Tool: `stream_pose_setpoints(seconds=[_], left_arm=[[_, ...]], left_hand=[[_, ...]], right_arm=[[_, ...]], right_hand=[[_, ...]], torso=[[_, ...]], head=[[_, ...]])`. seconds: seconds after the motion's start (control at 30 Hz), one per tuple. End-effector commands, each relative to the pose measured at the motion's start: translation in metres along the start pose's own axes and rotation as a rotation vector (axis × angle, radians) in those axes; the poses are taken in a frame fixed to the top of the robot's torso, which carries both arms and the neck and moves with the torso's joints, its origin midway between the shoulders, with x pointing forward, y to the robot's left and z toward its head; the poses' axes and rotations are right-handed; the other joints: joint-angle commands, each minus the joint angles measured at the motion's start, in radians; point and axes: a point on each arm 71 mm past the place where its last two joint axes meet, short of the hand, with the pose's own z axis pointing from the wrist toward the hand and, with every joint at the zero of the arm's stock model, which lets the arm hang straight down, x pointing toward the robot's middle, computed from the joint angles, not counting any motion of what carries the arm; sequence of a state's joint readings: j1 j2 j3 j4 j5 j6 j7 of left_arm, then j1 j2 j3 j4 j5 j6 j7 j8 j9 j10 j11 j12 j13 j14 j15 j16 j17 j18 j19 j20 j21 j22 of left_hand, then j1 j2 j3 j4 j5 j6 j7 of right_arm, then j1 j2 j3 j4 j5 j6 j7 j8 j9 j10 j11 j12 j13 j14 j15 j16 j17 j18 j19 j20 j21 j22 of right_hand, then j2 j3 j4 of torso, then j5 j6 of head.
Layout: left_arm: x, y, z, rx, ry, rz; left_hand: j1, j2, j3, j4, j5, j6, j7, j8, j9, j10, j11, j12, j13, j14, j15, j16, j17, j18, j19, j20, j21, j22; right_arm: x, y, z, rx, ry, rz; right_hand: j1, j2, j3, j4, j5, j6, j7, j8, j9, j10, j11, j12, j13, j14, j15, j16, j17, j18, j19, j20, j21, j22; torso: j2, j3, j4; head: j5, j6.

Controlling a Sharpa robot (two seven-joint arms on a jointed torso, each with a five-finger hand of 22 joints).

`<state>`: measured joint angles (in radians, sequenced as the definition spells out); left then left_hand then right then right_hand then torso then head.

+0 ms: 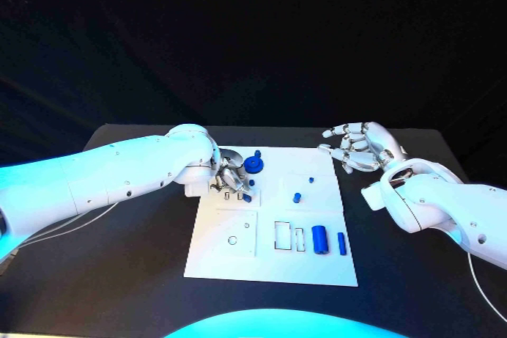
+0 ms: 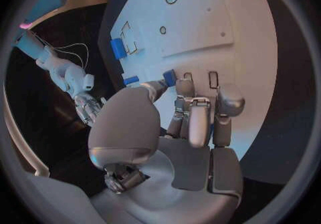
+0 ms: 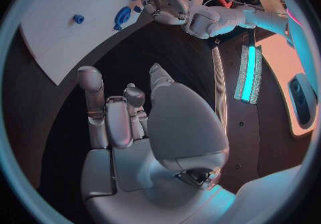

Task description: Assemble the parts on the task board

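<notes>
Nearest the head camera, at the task board's [image 1: 217,261] near edge, two blue cylindrical parts lie side by side: the thicker [image 1: 319,240] and the thinner [image 1: 341,242], long axes running near-to-far, beside an empty rectangular slot [image 1: 283,235]. A small blue peg [image 1: 297,198] lies mid-board; a round blue part [image 1: 253,165] sits toward the far edge. The left hand [image 1: 232,182] bears on the board's left portion, fingertips [image 2: 167,78] at a small blue part [image 1: 246,198]; whether pinched, cannot tell. The right hand [image 1: 359,149] hovers off the far right corner, fingers spread, empty. Judgement: the left hand is nearer.

Matt white task board [image 1: 317,268], glossy blue plastic parts [image 1: 319,240], matt black table [image 1: 127,279]
</notes>
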<state>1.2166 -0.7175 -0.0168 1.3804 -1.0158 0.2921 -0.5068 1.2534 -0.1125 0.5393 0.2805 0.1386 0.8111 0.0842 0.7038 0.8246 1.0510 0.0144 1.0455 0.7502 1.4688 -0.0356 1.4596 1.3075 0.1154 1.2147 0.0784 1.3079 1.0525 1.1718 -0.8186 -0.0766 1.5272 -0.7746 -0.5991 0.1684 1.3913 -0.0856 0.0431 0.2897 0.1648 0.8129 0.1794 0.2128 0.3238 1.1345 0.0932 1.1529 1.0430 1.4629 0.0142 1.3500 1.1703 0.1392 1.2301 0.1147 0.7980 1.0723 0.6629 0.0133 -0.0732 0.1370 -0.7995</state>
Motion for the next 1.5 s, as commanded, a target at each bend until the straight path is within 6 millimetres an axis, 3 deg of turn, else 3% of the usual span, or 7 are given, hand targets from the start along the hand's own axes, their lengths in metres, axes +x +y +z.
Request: stream_pose_setpoints(seconds=[0.03,0.23,0.43,0.67,1.5], left_arm=[[0.002,-0.002,-0.001,0.020,0.027,-0.008],[0.002,0.000,-0.002,0.023,0.026,-0.030],[0.002,0.001,-0.004,0.033,0.022,-0.076],[0.000,0.006,-0.009,0.037,0.007,-0.123],[-0.008,0.006,-0.009,-0.030,-0.116,0.079]], left_hand=[[0.024,-0.001,0.049,-0.008,-0.004,-0.001,-0.005,0.002,0.012,0.005,-0.003,-0.001,-0.002,0.014,-0.008,-0.002,0.050,-0.007,-0.003,-0.007,0.006,0.002],[0.036,-0.050,0.249,-0.082,-0.001,-0.008,-0.002,0.007,0.046,0.018,-0.002,-0.006,-0.002,0.019,-0.008,0.003,0.059,-0.009,0.005,-0.009,0.017,0.019],[0.005,-0.077,0.336,-0.135,0.000,-0.002,-0.001,0.014,0.067,0.039,-0.003,0.002,0.010,0.026,-0.009,0.010,0.072,-0.012,0.014,-0.010,0.029,0.035],[-0.009,-0.101,0.371,-0.170,0.008,0.008,-0.002,0.015,0.076,0.057,-0.005,0.010,0.022,0.034,-0.012,0.018,0.085,-0.015,0.028,-0.013,0.042,0.055],[-0.022,-0.129,0.379,-0.186,0.005,0.018,-0.006,0.011,0.079,0.076,-0.009,0.015,0.029,0.041,-0.015,0.025,0.098,-0.017,0.034,-0.015,0.048,0.065]], right_arm=[[0.001,0.001,0.000,-0.003,0.009,-0.001],[0.002,0.001,0.000,-0.005,0.007,-0.001],[0.001,0.001,0.000,-0.005,0.005,-0.001],[0.001,0.000,0.000,-0.005,0.003,-0.002],[0.000,-0.001,-0.001,-0.003,0.000,-0.003]], right_hand=[[0.004,0.003,-0.007,0.000,0.002,-0.007,-0.001,0.005,-0.001,-0.009,0.000,-0.006,-0.002,-0.004,0.000,-0.005,-0.002,0.012,-0.008,0.003,-0.007,-0.002],[0.004,0.003,-0.007,0.000,0.002,-0.007,-0.001,0.005,-0.001,-0.009,0.000,-0.006,-0.002,-0.004,0.000,-0.005,-0.002,0.012,-0.008,0.003,-0.007,-0.002],[0.003,0.003,-0.007,0.000,0.002,-0.007,-0.001,0.005,-0.001,-0.010,0.000,-0.007,-0.003,-0.005,0.000,-0.007,-0.004,0.013,-0.008,0.003,-0.009,-0.004],[0.003,0.004,-0.007,0.000,0.002,-0.007,-0.001,0.005,-0.001,-0.011,0.000,-0.008,-0.004,-0.006,0.000,-0.008,-0.006,0.013,-0.009,0.003,-0.013,-0.006],[-0.001,0.008,-0.008,0.001,0.002,-0.008,0.000,0.006,-0.002,-0.012,0.000,-0.008,-0.006,-0.006,0.000,-0.011,-0.006,0.013,-0.009,0.003,-0.018,-0.009]], torso=[[0.000,0.0004,0.0003],[-0.001,0.0005,0.0008],[-0.001,0.0001,0.0010],[0.000,0.0005,0.0015],[0.000,0.0007,-0.0002]], head=[[0.000,0.000],[0.001,0.001],[0.004,0.002],[0.007,0.002],[0.018,0.002]])
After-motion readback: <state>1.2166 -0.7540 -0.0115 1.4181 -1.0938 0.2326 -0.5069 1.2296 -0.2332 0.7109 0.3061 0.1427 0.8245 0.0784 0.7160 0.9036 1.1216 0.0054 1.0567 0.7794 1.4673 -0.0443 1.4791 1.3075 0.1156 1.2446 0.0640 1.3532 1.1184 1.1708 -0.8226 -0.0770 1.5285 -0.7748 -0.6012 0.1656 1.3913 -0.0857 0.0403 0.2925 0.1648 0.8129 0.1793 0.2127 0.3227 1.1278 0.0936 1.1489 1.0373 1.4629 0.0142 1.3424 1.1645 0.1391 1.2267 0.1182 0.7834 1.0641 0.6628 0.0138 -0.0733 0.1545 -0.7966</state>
